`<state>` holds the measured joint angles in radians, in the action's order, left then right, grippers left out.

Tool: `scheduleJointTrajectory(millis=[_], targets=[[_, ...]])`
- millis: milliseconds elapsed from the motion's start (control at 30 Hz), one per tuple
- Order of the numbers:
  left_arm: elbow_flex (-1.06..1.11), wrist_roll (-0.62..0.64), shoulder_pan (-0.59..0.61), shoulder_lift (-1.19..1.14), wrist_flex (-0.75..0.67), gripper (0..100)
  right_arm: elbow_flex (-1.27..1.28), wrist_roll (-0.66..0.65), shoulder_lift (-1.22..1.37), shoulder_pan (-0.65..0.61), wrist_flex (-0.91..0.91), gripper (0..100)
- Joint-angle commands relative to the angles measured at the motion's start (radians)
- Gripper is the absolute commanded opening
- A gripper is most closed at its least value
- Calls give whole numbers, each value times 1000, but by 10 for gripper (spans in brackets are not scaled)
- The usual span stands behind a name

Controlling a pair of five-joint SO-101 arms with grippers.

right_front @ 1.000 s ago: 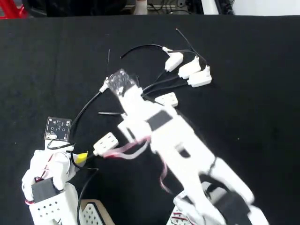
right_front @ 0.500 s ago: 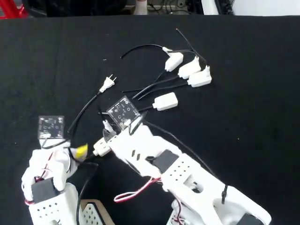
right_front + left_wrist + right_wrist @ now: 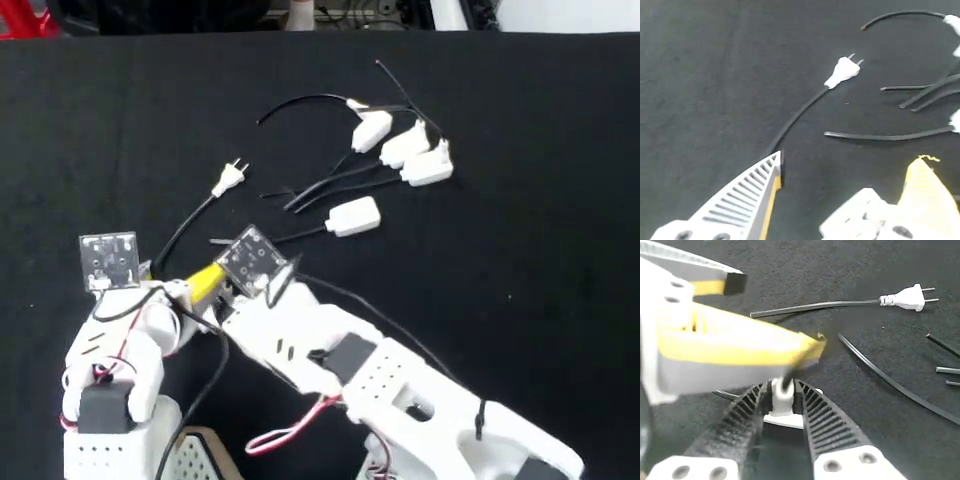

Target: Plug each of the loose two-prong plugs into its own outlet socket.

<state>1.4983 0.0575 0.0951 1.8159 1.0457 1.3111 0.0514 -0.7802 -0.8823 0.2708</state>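
Black table (image 3: 540, 250) carries everything: our right gripper (image 3: 782, 390) clamps a plug (image 3: 782, 413) left of its middle; our left gripper (image 3: 847, 160) gapes wide alongside, the loose plug (image 3: 230, 178) lying apart, toward the far edge.

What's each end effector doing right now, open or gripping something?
Left end effector: open, holding nothing.
Right end effector: closed on a white plug.

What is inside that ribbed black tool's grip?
A white plug, pinched between the right tool's ribbed fingers, with a black cord leaving it. The left tool's yellow finger covers its far end.
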Motion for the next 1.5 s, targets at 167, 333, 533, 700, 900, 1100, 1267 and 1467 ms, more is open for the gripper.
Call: scheduleJointTrajectory(millis=[167, 333, 533, 700, 900, 1100, 1267, 1467], targets=[[-22, 9, -58, 2, -26, 374, 73, -58, -245, -15, 40, 11], [-25, 6, 124, 3, -21, 374, -67, -55, -245, 3, 288, 11], [-36, -37, 337, 3, -18, 374, -189, -29, -38, 48, 324, 11], [-2, -192, 470, 3, 68, 374, -259, 41, 134, 49, 273, 11], [82, -288, 535, 5, 121, 374, -371, 89, 325, 98, 270, 11], [116, -292, 516, 6, 118, 374, -421, 132, 403, 127, 270, 11], [170, -365, 486, 6, 69, 374, -464, 172, 498, 126, 278, 11], [173, -370, 490, 6, 66, 374, -490, 184, 516, 120, 327, 11]])
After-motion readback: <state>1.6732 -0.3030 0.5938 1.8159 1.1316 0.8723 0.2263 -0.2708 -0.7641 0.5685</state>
